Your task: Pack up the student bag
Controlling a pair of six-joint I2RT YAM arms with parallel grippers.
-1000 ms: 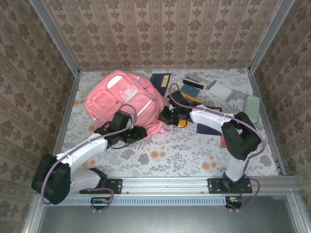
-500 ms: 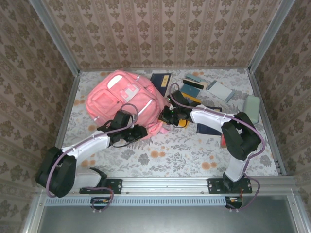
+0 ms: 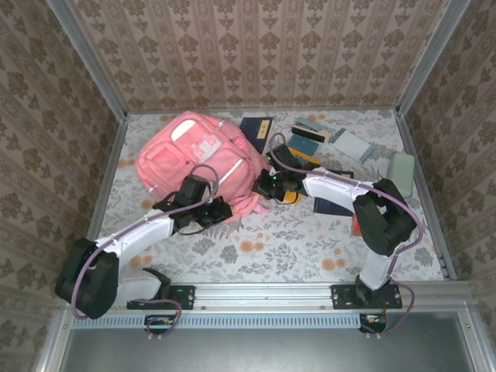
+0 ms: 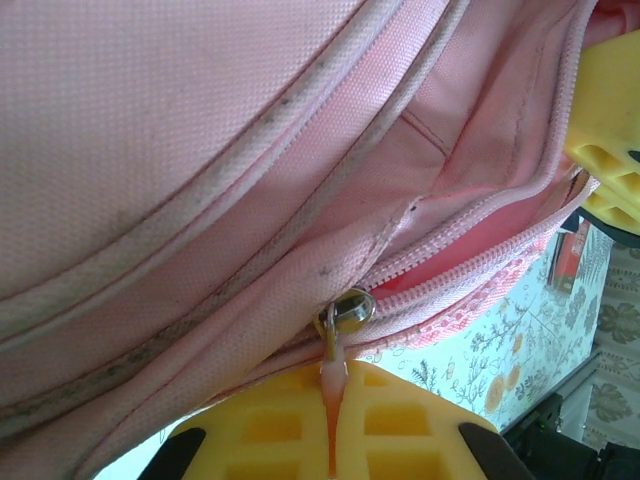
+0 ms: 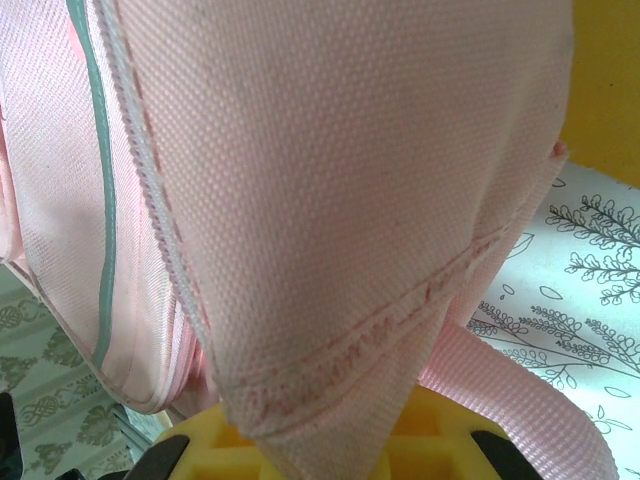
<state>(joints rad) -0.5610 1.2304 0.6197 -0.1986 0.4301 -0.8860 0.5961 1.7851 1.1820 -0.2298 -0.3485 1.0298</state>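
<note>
Books (image 3: 329,142) lay right of student bag (image 3: 190,151); left gripper (image 3: 223,211) clenched its zipper pull (image 4: 331,385), right gripper (image 3: 266,186) pinched its fabric.

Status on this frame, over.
Left gripper shut on zipper pull. Right gripper shut on student bag fabric. Zip partly open. Books lie right of bag, unpacked.

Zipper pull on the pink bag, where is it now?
In the left wrist view, the zipper pull hangs bottom centre on the open zip of the student bag, its tab pinched in the left pincer.
</note>
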